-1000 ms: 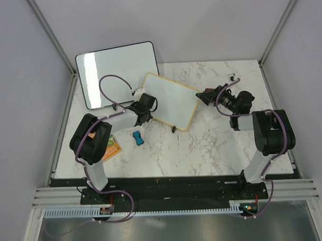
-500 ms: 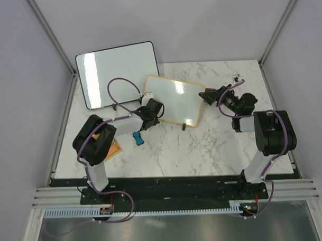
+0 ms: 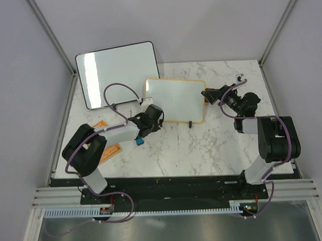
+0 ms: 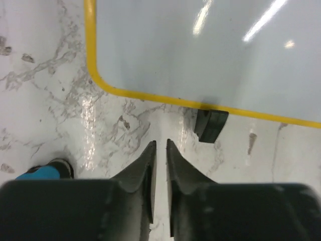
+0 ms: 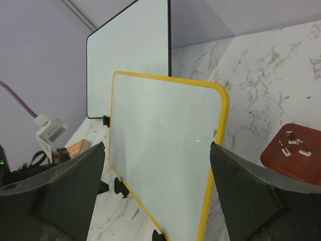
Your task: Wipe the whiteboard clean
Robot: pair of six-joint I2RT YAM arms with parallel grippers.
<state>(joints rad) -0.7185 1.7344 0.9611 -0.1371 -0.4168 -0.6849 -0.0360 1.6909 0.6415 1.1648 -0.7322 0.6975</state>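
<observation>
The whiteboard (image 3: 174,100), yellow-framed with small black feet, sits mid-table, its long sides square to the table's front edge. Its face looks blank in every view. My left gripper (image 3: 156,117) is at its near-left corner, jaws shut on nothing. In the left wrist view the fingertips (image 4: 160,144) point at bare marble just short of the yellow edge (image 4: 150,96) and a black foot (image 4: 210,124). My right gripper (image 3: 209,95) is open at the board's right end. In the right wrist view the board (image 5: 160,155) stands beyond my wide-apart fingers (image 5: 75,186).
A larger black-framed white board (image 3: 117,73) leans at the back left and shows in the right wrist view (image 5: 130,55). A blue object (image 3: 139,140) lies by the left arm. Orange cards (image 3: 112,150) lie at the left. A red piece (image 5: 293,148) with white bits lies near my right finger.
The whiteboard has turned from a slant to square with the table and shifted right. My left gripper has followed along its near edge to the right. My right gripper has drawn back slightly.
</observation>
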